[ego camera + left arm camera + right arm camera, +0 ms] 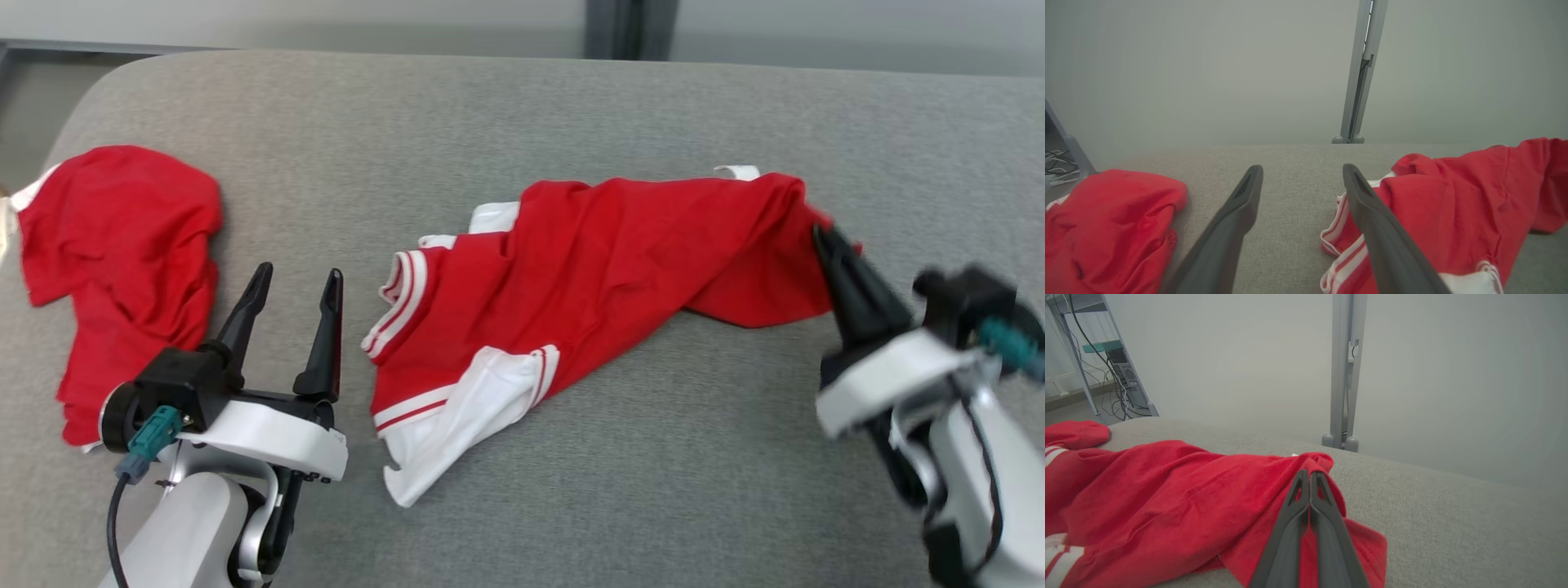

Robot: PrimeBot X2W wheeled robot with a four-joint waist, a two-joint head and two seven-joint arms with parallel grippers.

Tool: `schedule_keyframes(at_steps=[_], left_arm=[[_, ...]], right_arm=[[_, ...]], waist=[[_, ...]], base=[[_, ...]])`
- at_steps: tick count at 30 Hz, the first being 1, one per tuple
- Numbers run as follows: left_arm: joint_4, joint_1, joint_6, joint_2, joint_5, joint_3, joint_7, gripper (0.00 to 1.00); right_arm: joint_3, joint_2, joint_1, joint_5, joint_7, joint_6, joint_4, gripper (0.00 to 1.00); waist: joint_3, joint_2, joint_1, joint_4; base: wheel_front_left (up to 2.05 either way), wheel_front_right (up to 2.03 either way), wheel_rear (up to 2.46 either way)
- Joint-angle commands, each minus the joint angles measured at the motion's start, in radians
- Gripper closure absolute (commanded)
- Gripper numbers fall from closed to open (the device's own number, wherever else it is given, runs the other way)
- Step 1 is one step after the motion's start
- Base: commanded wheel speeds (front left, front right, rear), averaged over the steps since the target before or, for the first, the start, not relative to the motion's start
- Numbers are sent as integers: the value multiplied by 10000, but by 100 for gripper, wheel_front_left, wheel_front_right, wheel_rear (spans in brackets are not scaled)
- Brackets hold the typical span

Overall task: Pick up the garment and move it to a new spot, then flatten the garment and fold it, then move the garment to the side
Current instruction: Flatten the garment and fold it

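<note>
1. Head view: the red garment (604, 269) with white trim lies crumpled mid-table (571, 106). The right gripper (824, 241) pinches its right end. The left gripper (298, 273) stands open between it and a second red garment (122, 245).
2. Left wrist view: the left gripper (1302, 169) gapes over bare table (1290, 163), the garment (1453, 204) beside its right finger.
3. Right wrist view: the right gripper (1310, 474) is clamped on a fold of the garment (1188, 498).

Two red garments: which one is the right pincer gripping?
The middle garment, with white striped trim; the right pincer is shut on its right end. The left garment lies apart, ungripped.
</note>
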Motion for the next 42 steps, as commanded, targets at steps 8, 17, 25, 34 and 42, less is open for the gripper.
schedule_keyframes(at_steps=[8, 17, 25, 34, 42], left_arm=[[-189, 201, 63, 323, 57, 234, -25, 0], [-423, 561, 268, 580, -70, 322, 194, 0], [-507, 816, 384, 678, -117, 286, 270, 0], [-1119, 1391, 844, 1002, -130, 586, 300, 0], [-2110, 1777, 1332, 1341, 35, 837, 360, 0]], right_arm=[[-640, 486, 3326, -614, 411, 1, -1579, 100], [-2413, 1288, 4528, -900, 152, 1, -1542, 100], [-1921, 1764, 4738, -287, 613, 1, -132, 0], [-2777, 1872, 4846, -484, -211, 2, -1672, 0], [-3308, 1825, 4191, -1187, 231, 2, -4313, 0]], waist=[[1, 0, 0, -894], [-222, 0, 0, -1269], [-568, 0, 0, -1295], [-1032, 0, 0, -1622], [-1312, 0, 0, -1820]], base=[[0, 0, 0], [0, 0, 0], [0, 0, 0], [0, 0, 0], [0, 0, 0]])
